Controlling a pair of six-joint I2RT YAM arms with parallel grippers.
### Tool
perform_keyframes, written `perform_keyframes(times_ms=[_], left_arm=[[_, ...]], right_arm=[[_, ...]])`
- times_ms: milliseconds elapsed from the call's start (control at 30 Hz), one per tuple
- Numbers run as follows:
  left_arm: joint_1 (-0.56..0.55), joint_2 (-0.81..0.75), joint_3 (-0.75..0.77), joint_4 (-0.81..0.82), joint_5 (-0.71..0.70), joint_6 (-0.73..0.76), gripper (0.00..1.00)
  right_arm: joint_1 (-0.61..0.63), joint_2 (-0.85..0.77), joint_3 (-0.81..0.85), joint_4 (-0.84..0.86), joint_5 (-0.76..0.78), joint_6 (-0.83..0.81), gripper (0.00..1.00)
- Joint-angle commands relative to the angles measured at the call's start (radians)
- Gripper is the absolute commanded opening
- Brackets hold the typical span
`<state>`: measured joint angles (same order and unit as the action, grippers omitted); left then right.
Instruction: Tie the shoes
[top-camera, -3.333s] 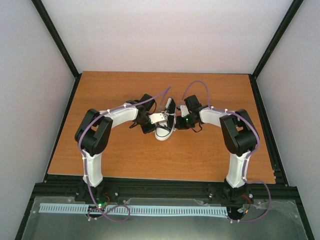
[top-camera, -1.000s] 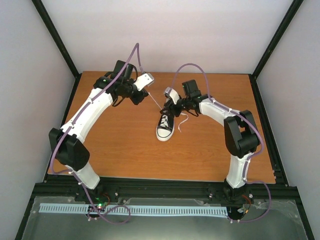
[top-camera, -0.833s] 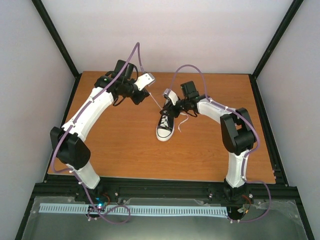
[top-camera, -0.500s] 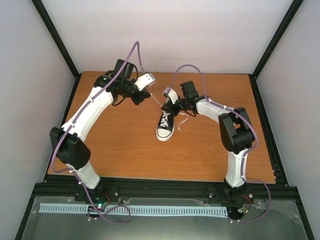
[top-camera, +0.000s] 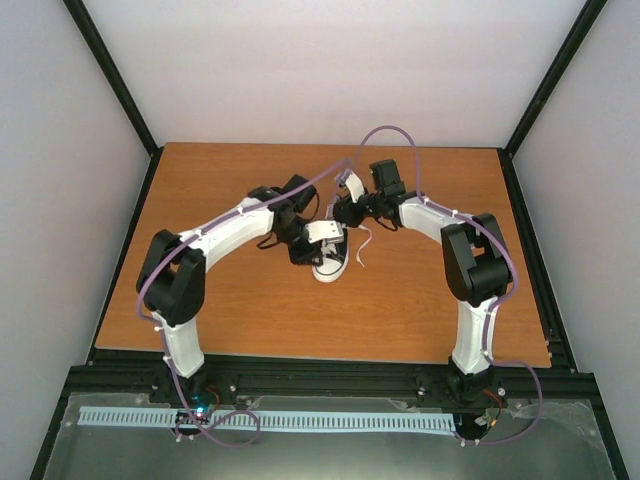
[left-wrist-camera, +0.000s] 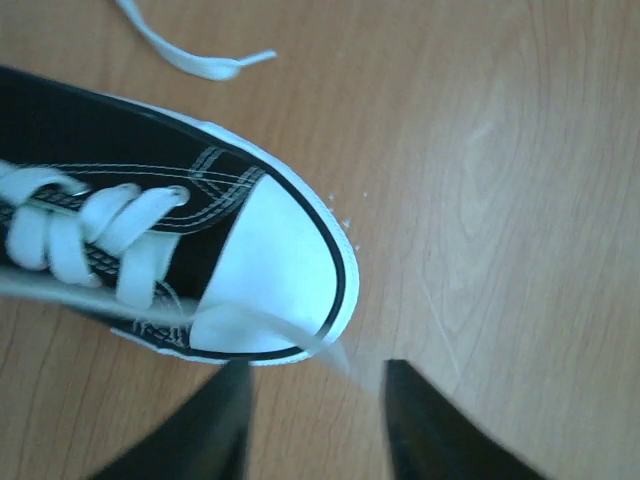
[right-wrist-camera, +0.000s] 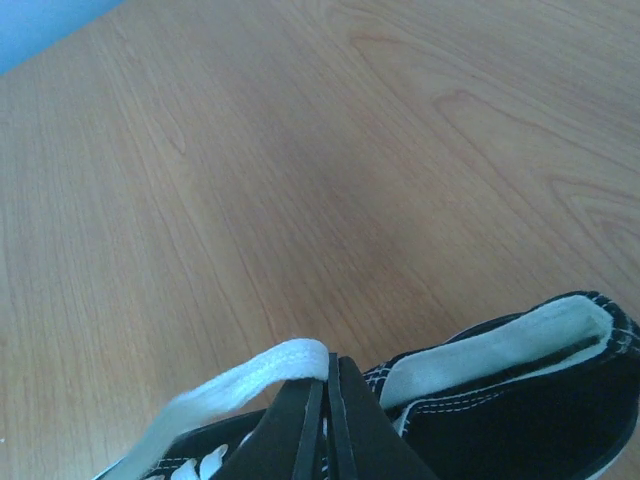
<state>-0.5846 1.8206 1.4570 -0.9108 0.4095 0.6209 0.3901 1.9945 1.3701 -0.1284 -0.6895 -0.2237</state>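
A small black sneaker (top-camera: 331, 266) with a white toe cap lies near the middle of the table (top-camera: 220, 300), toe toward the arms' bases; the right gripper (right-wrist-camera: 327, 375), at the heel end, has its fingers pressed together on a white lace (right-wrist-camera: 240, 385); the left gripper (left-wrist-camera: 318, 372) hovers over the toe, fingers apart, a blurred strand running toward the gap; the wood-grain tabletop sits between plain pale walls (top-camera: 330, 70).

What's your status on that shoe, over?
Right gripper shut on a lace. Left gripper open by the sneaker toe. Nothing blocking.
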Motion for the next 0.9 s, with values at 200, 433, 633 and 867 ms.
perform_keyframes(times_ms=[200, 433, 633, 867], left_arm=[[0.138, -0.042, 0.165, -0.151, 0.135, 0.296, 0.49], [0.225, 0.157, 0.398, -0.072, 0.276, 0.386, 0.42], [0.233, 0.302, 0.485, -0.081, 0.395, 0.531, 0.39], [0.246, 0.366, 0.476, -0.084, 0.547, 0.579, 0.44]], right_arm=[[-0.007, -0.045, -0.051, 0.060, -0.083, -0.066, 0.03], [-0.007, -0.058, -0.062, 0.061, -0.088, -0.077, 0.03], [-0.007, -0.080, -0.081, 0.090, -0.078, -0.053, 0.03], [-0.008, -0.114, -0.113, 0.111, -0.034, -0.035, 0.03]])
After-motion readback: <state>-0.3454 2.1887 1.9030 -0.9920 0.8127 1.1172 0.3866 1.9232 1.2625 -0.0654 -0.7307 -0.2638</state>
